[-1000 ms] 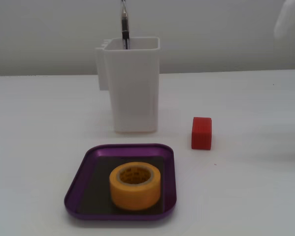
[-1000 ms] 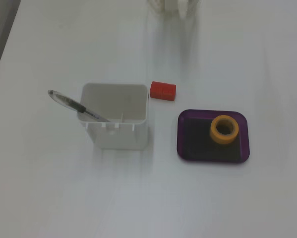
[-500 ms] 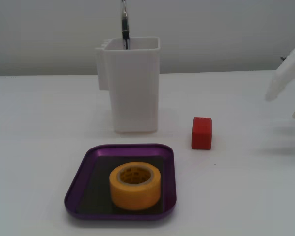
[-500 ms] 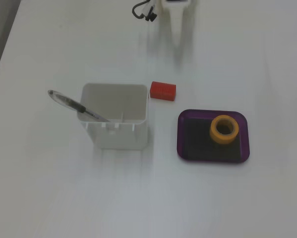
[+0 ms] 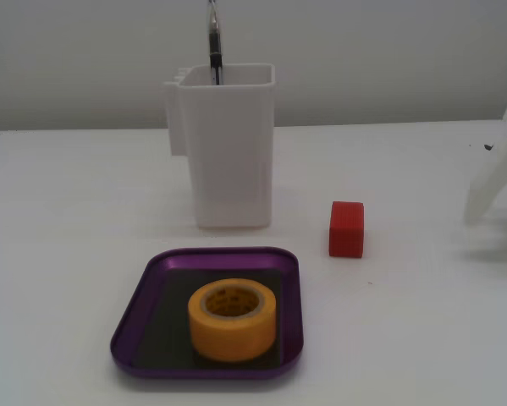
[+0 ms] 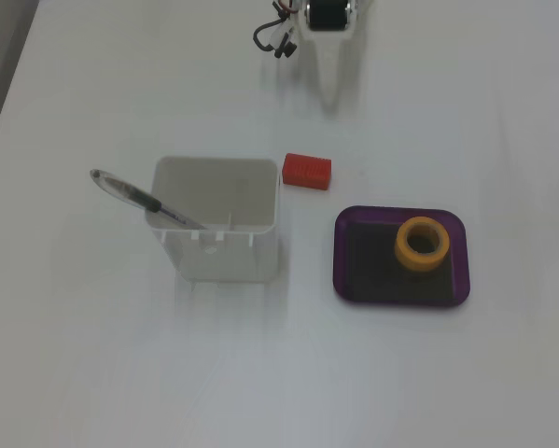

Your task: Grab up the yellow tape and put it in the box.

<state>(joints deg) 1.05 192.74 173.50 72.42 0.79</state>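
Tape already lying in the box, hand far away at the edge of the counter

The yellow tape (image 5: 233, 320) lies flat on the dark bottom of the box (image 5: 133, 315), hole upward, inside the purple rim, so the task looks finished as things lie now; in the view from above the yellow tape (image 6: 422, 243) sits toward the right part of the box (image 6: 354, 280); the hand (image 6: 329, 84) is well apart from it at the top edge, empty, with its white fingers (image 5: 488, 182) pointing down near the counter (image 5: 422, 338), and I cannot tell if they are apart or together; the red cube (image 5: 347, 228) and the white container (image 5: 228, 152) with a pen (image 6: 139, 199) stand outside the box, probably only as distractors.
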